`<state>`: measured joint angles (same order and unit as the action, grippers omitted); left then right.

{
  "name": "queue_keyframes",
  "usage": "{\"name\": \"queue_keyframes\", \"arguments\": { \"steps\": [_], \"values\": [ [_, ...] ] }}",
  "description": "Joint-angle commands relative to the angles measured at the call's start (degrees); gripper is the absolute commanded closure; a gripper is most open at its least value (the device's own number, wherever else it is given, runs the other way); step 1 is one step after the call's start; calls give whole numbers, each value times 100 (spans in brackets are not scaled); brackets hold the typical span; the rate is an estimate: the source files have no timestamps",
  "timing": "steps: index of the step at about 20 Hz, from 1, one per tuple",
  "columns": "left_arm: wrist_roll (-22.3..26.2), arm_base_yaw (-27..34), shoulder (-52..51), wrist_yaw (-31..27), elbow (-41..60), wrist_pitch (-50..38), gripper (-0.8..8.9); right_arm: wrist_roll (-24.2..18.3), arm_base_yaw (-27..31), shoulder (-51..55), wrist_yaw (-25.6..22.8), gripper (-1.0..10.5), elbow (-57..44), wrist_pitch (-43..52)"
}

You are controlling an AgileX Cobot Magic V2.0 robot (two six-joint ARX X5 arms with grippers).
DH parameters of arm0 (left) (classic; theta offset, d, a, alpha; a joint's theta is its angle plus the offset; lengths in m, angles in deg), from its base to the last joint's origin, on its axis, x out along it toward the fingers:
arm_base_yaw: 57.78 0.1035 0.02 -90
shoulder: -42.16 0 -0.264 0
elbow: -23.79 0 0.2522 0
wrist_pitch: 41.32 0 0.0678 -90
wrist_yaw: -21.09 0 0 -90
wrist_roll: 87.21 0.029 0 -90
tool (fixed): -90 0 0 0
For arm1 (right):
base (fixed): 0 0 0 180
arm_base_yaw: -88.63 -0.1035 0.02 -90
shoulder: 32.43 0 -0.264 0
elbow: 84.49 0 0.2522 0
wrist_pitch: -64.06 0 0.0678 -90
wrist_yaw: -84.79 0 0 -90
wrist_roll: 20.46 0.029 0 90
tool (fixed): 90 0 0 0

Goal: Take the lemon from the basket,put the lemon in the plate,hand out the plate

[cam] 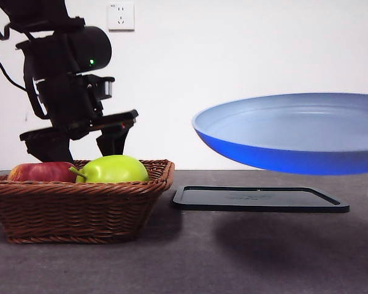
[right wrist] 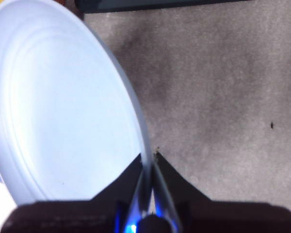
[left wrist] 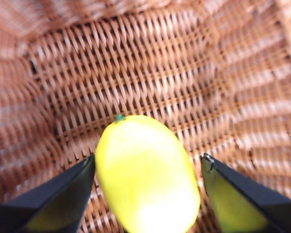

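The yellow lemon [left wrist: 145, 179] lies on the floor of the brown wicker basket [left wrist: 160, 63]. My left gripper [left wrist: 148, 162] is down inside the basket and open, one jaw close on each side of the lemon. In the front view that arm stands over the basket [cam: 80, 202], and the lemon is hidden behind the other fruit. The light blue plate [cam: 294, 131] hangs level in the air at the right, above the table. My right gripper [right wrist: 149, 158] is shut on the rim of the plate [right wrist: 58, 111].
A green stemmed fruit [cam: 113, 169] and a red apple [cam: 40, 172] sit in the front of the basket. A flat black tray [cam: 260, 199] lies on the grey table beneath the plate, right of the basket.
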<state>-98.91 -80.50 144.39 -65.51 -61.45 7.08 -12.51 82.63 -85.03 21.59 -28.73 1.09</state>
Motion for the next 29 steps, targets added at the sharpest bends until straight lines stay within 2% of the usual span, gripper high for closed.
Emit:
{"name": "queue_keyframes", "arguments": {
  "steps": [1, 5, 7, 8, 13, 17, 19, 21, 23, 25, 29],
  "values": [
    [-48, -46, 162, -9, -111, -133, 433, -35, -7, -22, 26, 943, 72, 66],
    [149, -57, 210, -7, -109, -107, 461, -35, -7, -22, 24, 943, 72, 68],
    [299, -55, 210, -9, -111, 11, 610, -35, -7, -22, 24, 943, 72, 70],
    [302, -55, 210, -13, -111, 9, 625, -35, -7, -22, 22, 943, 72, 74],
    [496, -42, -289, 15, -214, 63, 625, -11, -7, -37, 13, 943, 72, 186],
    [557, -190, -1672, 872, -216, 96, 625, 317, -9, -520, 28, 943, 72, 608],
    [540, -564, -2330, 1375, -216, -70, 625, 317, -9, -968, 33, 943, 72, 811],
    [525, -1266, -2581, 1379, -216, -271, 625, 321, -13, -1331, 68, 943, 72, 1001],
    [535, -1974, -2474, 1097, -216, -444, 625, 319, -13, -1504, 463, 943, 72, 1082],
    [555, -2553, -2216, 737, -216, -640, 625, 319, -13, -1534, 529, 943, 72, 1082],
    [595, -3167, -1508, 216, -216, -975, 625, 315, -13, -1534, 625, 943, 72, 1049]
  ]
}}
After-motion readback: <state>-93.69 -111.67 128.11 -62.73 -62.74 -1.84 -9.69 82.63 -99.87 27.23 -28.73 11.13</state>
